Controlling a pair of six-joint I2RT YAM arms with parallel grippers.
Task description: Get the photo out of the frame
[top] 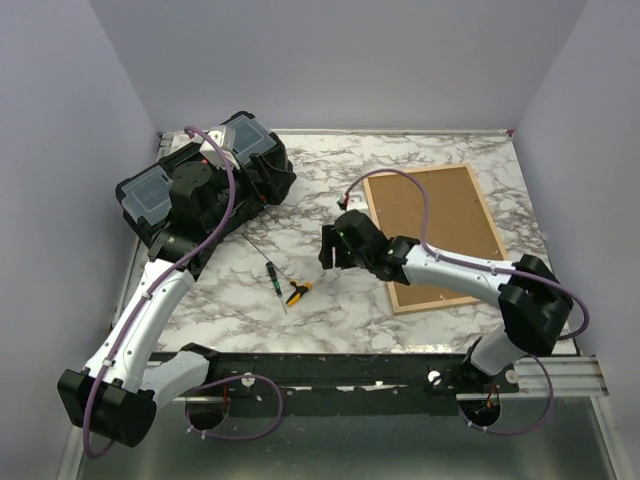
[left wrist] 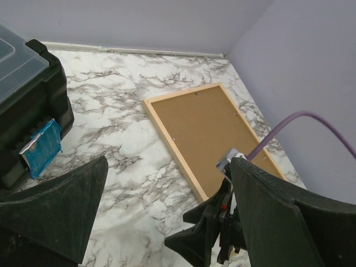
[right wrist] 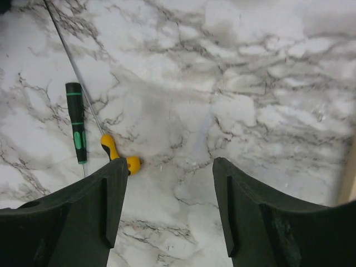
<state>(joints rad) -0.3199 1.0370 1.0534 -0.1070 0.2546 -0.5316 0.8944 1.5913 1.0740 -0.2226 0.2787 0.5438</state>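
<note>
The frame [top: 415, 172] lies face down on the right half of the marble table, its light-wood rim around a plain brown backing board [top: 435, 215]. The left wrist view shows the same frame [left wrist: 169, 146] and board [left wrist: 206, 133]. The photo is hidden. My right gripper [top: 328, 255] hangs just left of the frame's near-left edge, open over bare marble [right wrist: 169, 167], with nothing between its fingers. My left gripper [top: 222, 145] is raised over the toolbox at the back left, open wide and empty [left wrist: 167, 161].
A black toolbox [top: 265, 165] with clear lids stands at the back left, a blue packet [left wrist: 41, 147] against its side. A yellow-handled screwdriver [right wrist: 114, 151] and a green-and-black one [right wrist: 76, 119] lie on the marble left of the right gripper. Walls enclose the back and sides.
</note>
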